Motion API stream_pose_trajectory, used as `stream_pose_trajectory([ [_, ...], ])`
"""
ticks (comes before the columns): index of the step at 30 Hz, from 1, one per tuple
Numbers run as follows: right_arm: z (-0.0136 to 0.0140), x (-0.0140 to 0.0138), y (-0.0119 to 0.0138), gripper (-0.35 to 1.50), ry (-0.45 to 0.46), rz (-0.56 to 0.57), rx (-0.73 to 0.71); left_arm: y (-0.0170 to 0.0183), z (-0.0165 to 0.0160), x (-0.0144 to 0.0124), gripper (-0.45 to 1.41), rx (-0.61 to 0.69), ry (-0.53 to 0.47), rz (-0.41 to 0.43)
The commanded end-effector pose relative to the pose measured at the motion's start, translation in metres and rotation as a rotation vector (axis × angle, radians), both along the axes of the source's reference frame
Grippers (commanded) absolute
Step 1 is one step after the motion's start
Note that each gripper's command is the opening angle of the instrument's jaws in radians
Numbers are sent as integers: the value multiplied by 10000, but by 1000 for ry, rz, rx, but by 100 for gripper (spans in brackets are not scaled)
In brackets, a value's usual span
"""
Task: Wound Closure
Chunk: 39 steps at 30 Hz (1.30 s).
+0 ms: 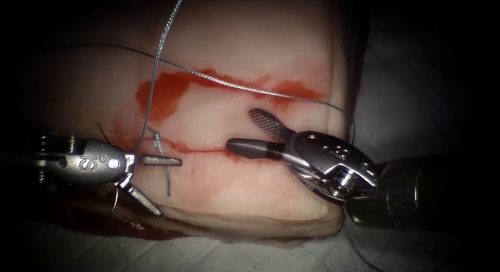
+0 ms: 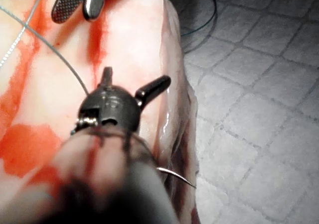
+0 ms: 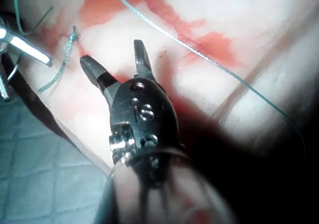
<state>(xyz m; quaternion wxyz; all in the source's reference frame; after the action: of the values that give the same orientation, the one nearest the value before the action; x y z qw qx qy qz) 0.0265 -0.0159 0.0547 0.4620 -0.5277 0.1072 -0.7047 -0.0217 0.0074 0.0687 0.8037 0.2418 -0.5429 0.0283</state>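
Endoscope view: pale pork-belly tissue (image 1: 250,58) filled mid-frame, with a thin red horizontal cut (image 1: 203,149) and red fluid (image 1: 161,95) smeared above it. The left arm's steel two-jaw needle driver (image 1: 156,186) sat at lower left, jaws spread wide, one flat along the cut, the other angled down over the tissue's front edge; it gripped nothing. The right arm's steel needle driver (image 1: 250,131) came in from right of centre, jaws also wide apart, empty, its lower jaw resting at the cut line. Grey braided thread (image 1: 234,84) ran from top centre down to a knotted stitch (image 1: 159,144) on the cut's left end, and another span crossed the fluid toward the right edge. Two short cut tails hung off the knot.

Left wrist view: the left tool (image 2: 134,82) gaped, empty. The thin curved steel needle (image 2: 177,176) lay free past the tissue's near edge, by the white quilted pad (image 2: 259,109), not in tissue.

Right wrist view: the right tool (image 3: 117,59) was open, holding nothing; the knot (image 3: 72,37) lay nearby.

Judgement: any regrasp would do best taking the needle back from its tip, with thread slack kept clear of the jaws.

Counts: two tools, one needle, one knot, one cut.
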Motion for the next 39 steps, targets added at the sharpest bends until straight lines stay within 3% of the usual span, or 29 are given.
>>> stream_pose_trajectory([
  [1,4,9,-1,143,5,2,5,0,5,-7,31,-1,0,0],
  [10,4,10,-1,143,6,6,10,2,10,-9,7,-57,-43,48],
  [16,3,11,-2,143,8,9,15,-1,17,-7,9,-65,-50,58],
  [23,3,11,-3,143,8,9,15,-12,24,-3,41,-79,-46,81],
  [30,2,11,-3,143,10,11,20,-10,31,-3,36,-85,-19,106],
  [33,2,11,-4,143,10,11,20,-11,34,-3,21,-90,-7,115],
  [34,2,11,-4,143,10,11,20,-11,36,-3,9,-98,-4,119],
  [35,2,11,-4,143,10,11,20,-11,38,-1,-21,-80,9,111],
  [36,2,11,-4,143,10,11,20,-11,38,0,-35,-54,26,96],
  [39,1,11,-4,143,10,11,20,-11,40,2,-43,-54,43,71],
])
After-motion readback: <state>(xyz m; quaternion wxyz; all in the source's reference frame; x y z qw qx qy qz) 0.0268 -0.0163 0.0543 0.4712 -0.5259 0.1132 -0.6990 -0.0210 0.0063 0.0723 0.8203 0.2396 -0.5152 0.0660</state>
